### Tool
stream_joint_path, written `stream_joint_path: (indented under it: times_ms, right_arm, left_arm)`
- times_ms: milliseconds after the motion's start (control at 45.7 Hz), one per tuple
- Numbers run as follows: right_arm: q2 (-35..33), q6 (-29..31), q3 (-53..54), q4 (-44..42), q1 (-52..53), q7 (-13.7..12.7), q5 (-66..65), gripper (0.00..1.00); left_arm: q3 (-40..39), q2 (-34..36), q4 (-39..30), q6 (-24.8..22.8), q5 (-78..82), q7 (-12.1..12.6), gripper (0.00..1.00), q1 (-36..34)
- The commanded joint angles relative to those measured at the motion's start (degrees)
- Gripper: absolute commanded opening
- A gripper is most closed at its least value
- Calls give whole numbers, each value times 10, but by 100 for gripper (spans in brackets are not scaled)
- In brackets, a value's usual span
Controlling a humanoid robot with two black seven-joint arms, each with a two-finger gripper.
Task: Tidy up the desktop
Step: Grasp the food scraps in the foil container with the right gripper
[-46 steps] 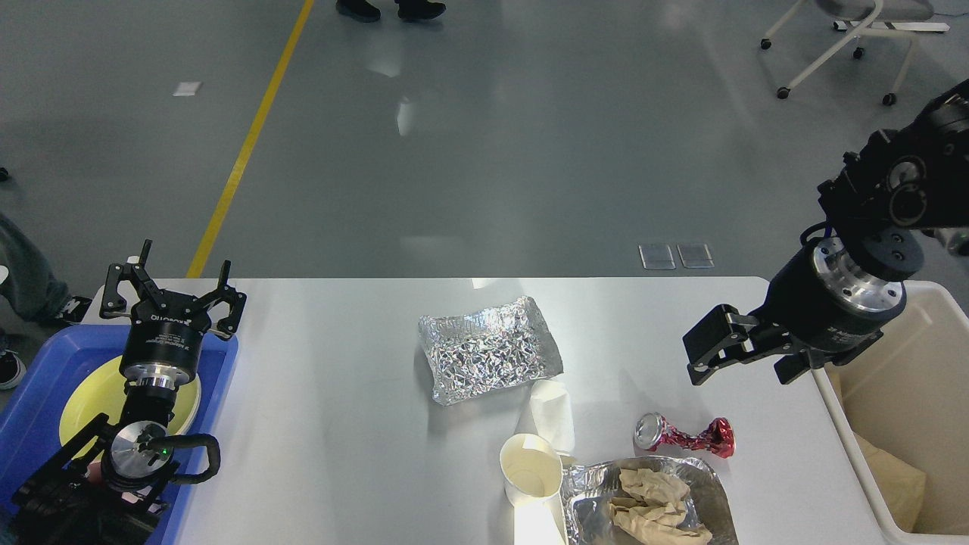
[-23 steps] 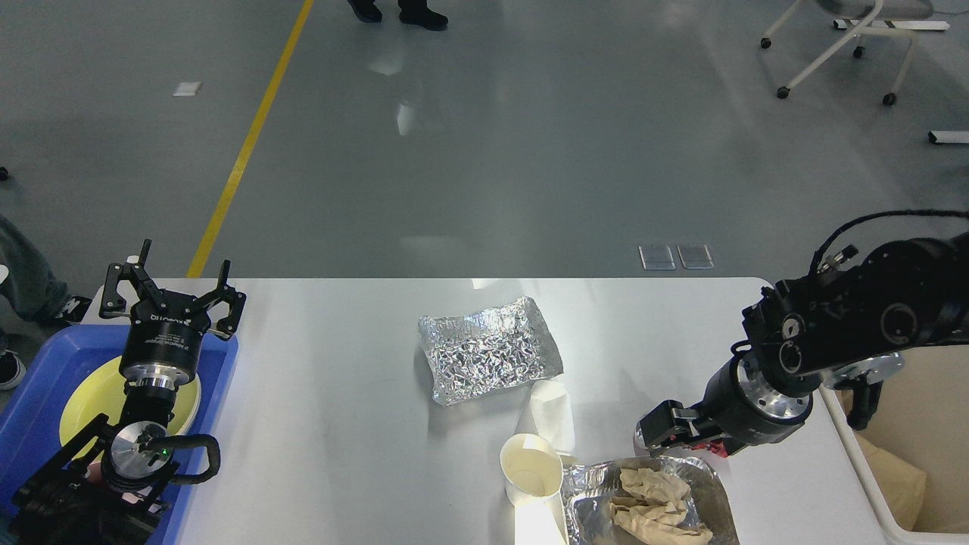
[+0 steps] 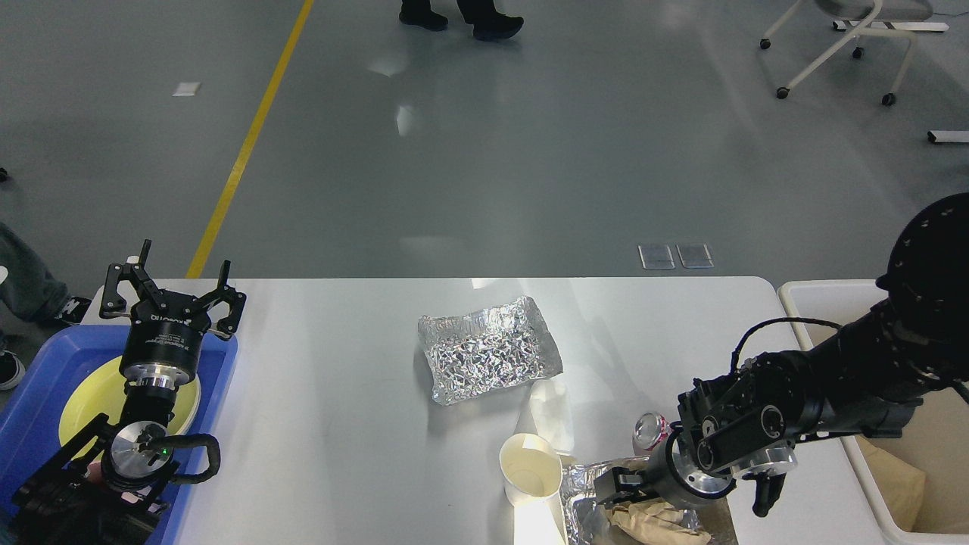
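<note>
Head view: desktop [image 3: 341, 424] fills centre. Cream bin [image 3: 920, 424] at R edge, blue tray [image 3: 30, 424] w/ yellow plate [image 3: 83, 397] at L. Right gripper [image 3: 617, 488], low over foil tray [image 3: 587, 492] of crumpled paper [image 3: 655, 522]; finger state can't tell. Left gripper [image 3: 172, 291] fingers spread, empty. Foil sheet [image 3: 488, 352], paper cup [image 3: 530, 469], crushed can [image 3: 651, 431] nearby.

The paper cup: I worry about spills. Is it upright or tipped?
Upright. The paper cup stands on the desktop with its round mouth facing up; the pale inside shows no liquid.
</note>
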Motion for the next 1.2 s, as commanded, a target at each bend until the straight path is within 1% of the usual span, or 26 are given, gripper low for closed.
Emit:
stream_joint_path:
  times_ms: [0,481,590,700,809,853,918,1181]
  right_arm:
    - [10,-7,0,-28,-25,0,1,98]
    - [9,-15,-7,-34,-30,-1,-10,97]
    - [20,-10,-7,-34,-35,-1,-30,80]
    - [24,-9,-9,-33,-38,-1,-40,50]
    - [23,-9,-12,-33,-40,-1,-46,32]
    - [23,-8,-13,-33,-40,-1,-46,21]
    - [21,-7,-14,-33,-40,-1,-46,0]
    - [16,-7,-20,-33,-40,-1,-44,0]
  left_arm:
    - [1,0,0,0,0,0,97,0]
    - [0,0,0,0,0,0,97,0]
    - [0,0,0,0,0,0,97,0]
    - [1,0,0,0,0,0,97,0]
    - [0,0,0,0,0,0,97,0]
    - [1,0,0,0,0,0,97,0]
    - [1,0,0,0,0,0,97,0]
    - [1,0,0,0,0,0,97,0]
